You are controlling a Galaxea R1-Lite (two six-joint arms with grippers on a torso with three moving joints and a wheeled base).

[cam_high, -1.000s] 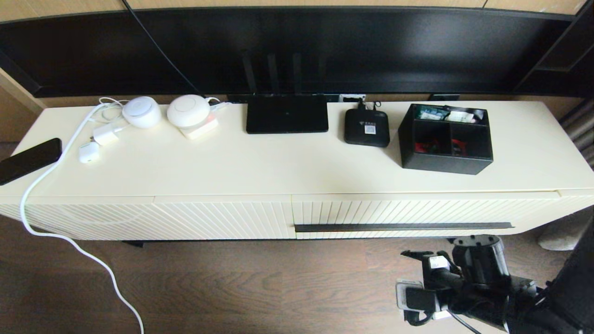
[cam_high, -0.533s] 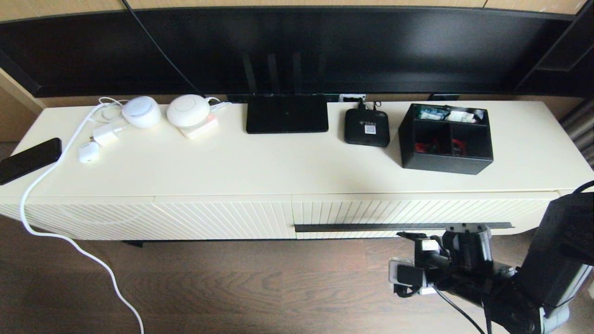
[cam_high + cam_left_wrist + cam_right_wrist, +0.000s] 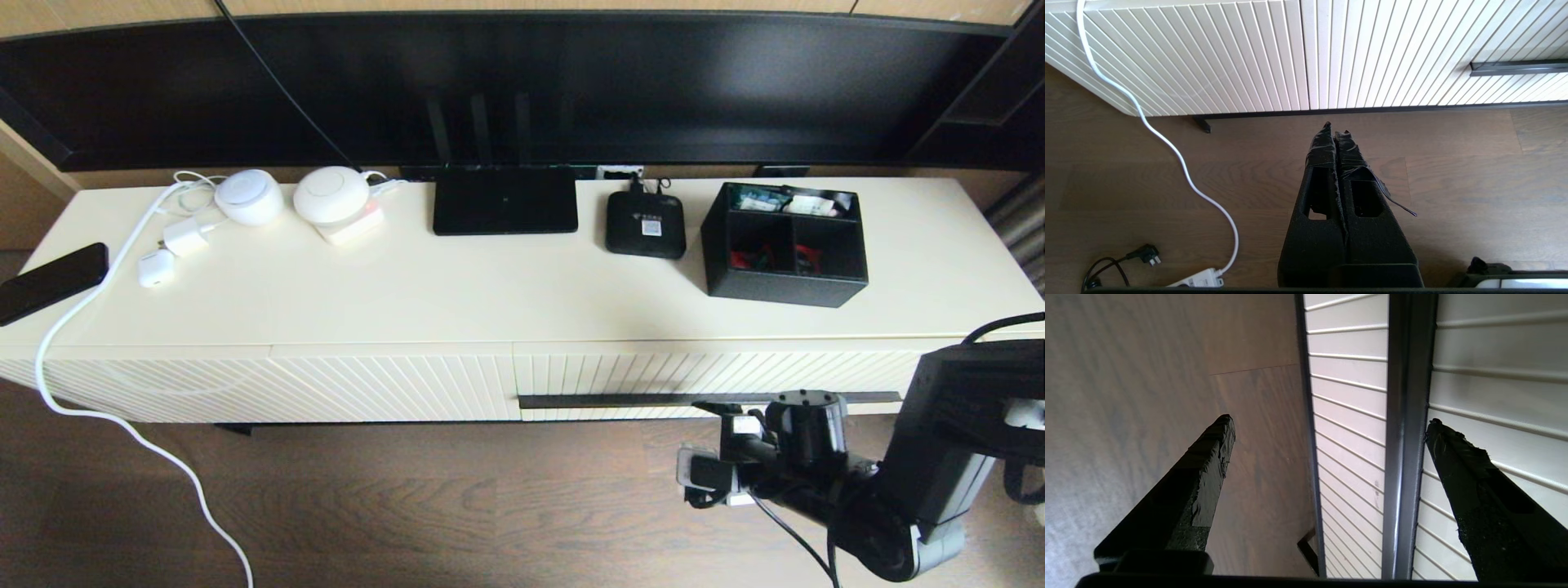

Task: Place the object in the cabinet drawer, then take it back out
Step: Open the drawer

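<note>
The right gripper (image 3: 1327, 424) is hard to make out in the head view, where the dark wrist and its cables at the lower right cover its tips; the right wrist view shows it released, its two black fingers (image 3: 1208, 457) spread wide with the long thin dark bar handle (image 3: 1406, 416) between them, nearer one finger and not touched. The left gripper (image 3: 1336, 130) appears only in its own view, clenched on nothing above the floor.

The black rectangular organizer box with three compartments (image 3: 784, 243) stands on the cream bench (image 3: 457, 286) at the upper right of the head view, red and white-teal packets showing inside. Left of it lie a small square black set-top box (image 3: 645, 225), a flat black router (image 3: 504, 200), two round white devices (image 3: 286, 196) and a white charger (image 3: 184, 237); a black phone (image 3: 49, 282) is cut off at the left edge.

The wide cream drawer with vertically ribbed front (image 3: 718, 371) is closed. A white cable (image 3: 122, 425) trails onto the dark wood floor (image 3: 408, 506).
</note>
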